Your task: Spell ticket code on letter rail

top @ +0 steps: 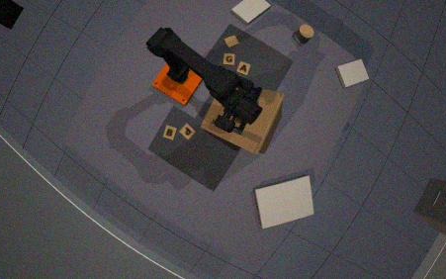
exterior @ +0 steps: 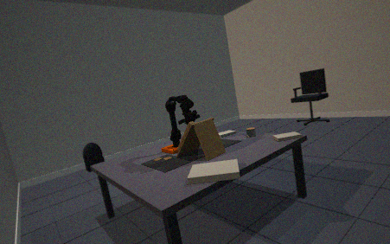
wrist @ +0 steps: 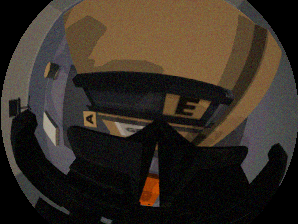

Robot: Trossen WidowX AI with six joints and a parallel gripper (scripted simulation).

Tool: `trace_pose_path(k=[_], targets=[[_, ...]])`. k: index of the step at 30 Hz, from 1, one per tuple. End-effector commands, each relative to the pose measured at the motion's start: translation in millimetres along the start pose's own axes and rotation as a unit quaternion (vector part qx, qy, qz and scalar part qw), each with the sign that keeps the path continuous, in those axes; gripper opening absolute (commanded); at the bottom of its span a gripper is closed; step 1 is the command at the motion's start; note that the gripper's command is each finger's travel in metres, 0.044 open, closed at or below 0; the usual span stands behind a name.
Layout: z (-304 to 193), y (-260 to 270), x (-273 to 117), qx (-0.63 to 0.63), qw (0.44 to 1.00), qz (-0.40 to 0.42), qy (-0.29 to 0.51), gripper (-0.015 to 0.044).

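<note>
My gripper [wrist: 158, 124] [top: 228, 120] is shut and empty, its fingertips close in front of the rail on the sloping wooden board [top: 273, 106] [exterior: 212, 138]. The dark rail [wrist: 125, 100] holds an E tile [wrist: 186, 106] toward its right end in the wrist view; the stretch left of it is empty. A white ticket [wrist: 129, 129] is mostly hidden by the fingers, so its code cannot be read. A G tile [top: 228, 58], an A tile [top: 243, 68] [wrist: 90, 119] and a tile with an unreadable face [top: 230, 41] lie on one side. A B tile [top: 169, 132] and a turned P tile [top: 187, 131] lie on the other.
Dark mats [top: 272, 61] [top: 203, 165] lie on both sides of the board. A large white box [top: 286, 202] [exterior: 214, 170], two smaller white boxes [top: 352, 73] [top: 251, 10] and a round tan-topped container [top: 306, 32] [exterior: 251, 131] stand farther out. The orange arm base [top: 188, 94] is behind the board.
</note>
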State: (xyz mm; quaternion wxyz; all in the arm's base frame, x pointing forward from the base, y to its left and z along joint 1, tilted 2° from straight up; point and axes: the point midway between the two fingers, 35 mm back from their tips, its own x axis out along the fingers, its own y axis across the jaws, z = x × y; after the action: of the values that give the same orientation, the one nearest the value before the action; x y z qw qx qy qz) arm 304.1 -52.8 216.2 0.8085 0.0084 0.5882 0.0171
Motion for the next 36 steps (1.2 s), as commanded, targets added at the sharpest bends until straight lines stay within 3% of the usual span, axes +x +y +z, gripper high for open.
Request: trace_pose_path(k=[1,36], targets=[[2,6,3,-0.006,0.998,-0.013,0.063,0.0000],[8,5,13,-0.006,0.998,-0.013,0.063,0.0000]])
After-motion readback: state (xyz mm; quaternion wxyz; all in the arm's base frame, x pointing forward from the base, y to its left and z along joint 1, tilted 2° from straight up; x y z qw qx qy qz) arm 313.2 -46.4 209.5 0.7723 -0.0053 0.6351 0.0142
